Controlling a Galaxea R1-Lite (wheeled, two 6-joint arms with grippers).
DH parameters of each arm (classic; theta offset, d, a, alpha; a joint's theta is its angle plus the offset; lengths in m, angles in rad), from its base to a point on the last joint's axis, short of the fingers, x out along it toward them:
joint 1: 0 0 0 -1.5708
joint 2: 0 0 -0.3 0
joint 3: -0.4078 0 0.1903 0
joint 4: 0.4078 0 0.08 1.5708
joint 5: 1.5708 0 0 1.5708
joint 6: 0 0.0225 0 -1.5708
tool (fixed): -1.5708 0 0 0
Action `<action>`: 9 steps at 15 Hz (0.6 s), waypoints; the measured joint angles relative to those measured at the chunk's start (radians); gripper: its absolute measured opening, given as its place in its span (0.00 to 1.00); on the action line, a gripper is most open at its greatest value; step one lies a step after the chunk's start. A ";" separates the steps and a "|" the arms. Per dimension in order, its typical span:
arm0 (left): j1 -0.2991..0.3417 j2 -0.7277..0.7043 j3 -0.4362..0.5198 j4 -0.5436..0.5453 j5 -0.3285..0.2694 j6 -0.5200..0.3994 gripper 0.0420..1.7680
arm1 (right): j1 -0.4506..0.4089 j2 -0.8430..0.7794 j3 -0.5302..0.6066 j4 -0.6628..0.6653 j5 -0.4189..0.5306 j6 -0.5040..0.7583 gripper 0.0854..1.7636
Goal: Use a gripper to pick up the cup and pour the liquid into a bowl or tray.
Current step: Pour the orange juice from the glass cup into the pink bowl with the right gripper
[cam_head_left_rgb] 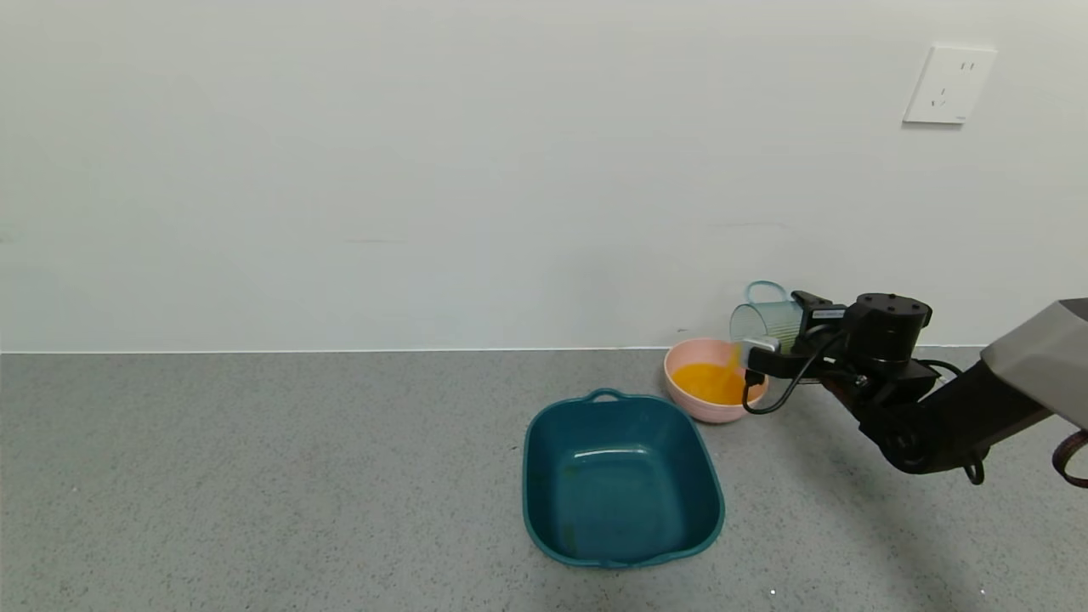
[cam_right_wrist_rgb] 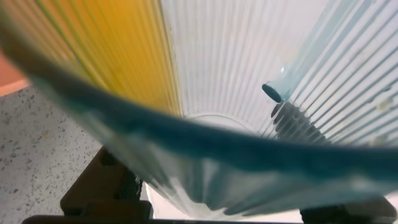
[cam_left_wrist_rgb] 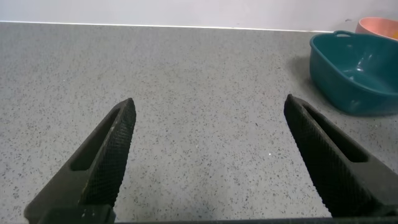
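The right pincer [cam_head_left_rgb: 778, 344] grips the cup [cam_head_left_rgb: 765, 321], which lies tipped on its side above the bowl's [cam_head_left_rgb: 710, 410] right rim, long axis level, mouth toward the bowl (handle up). Liquid [cam_head_left_rgb: 708, 382] streams into the bowl; the left pincer [cam_left_wrist_rgb: 208, 163] hangs open over the table [cam_head_left_rgb: 255, 476].

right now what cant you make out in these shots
- Liquid left in the cup: right wrist view, cup fills the frame; amount unclear.
- Pink bowl: left wrist view, cut by the edge, behind the teal tub.
- Left claw: outside head view.
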 joint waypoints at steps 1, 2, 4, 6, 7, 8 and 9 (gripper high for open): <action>0.000 0.000 0.000 0.000 0.000 0.000 0.97 | 0.001 -0.001 0.001 0.000 0.000 -0.013 0.75; 0.000 0.000 0.000 0.000 0.000 0.000 0.97 | 0.003 -0.001 0.001 -0.001 0.000 -0.029 0.75; 0.000 0.000 0.000 0.000 0.000 0.000 0.97 | 0.009 -0.001 0.001 -0.002 0.000 -0.061 0.75; 0.000 0.000 0.000 0.000 0.000 0.000 0.97 | 0.020 -0.001 -0.002 -0.001 0.000 -0.082 0.75; 0.000 0.000 0.000 0.000 0.000 0.000 0.97 | 0.023 -0.001 -0.003 -0.001 0.000 -0.102 0.75; 0.000 0.000 0.000 0.000 0.000 0.000 0.97 | 0.026 -0.001 -0.004 -0.001 0.000 -0.115 0.75; 0.000 0.000 0.000 0.000 0.001 0.000 0.97 | 0.029 -0.001 -0.004 -0.001 -0.002 -0.120 0.75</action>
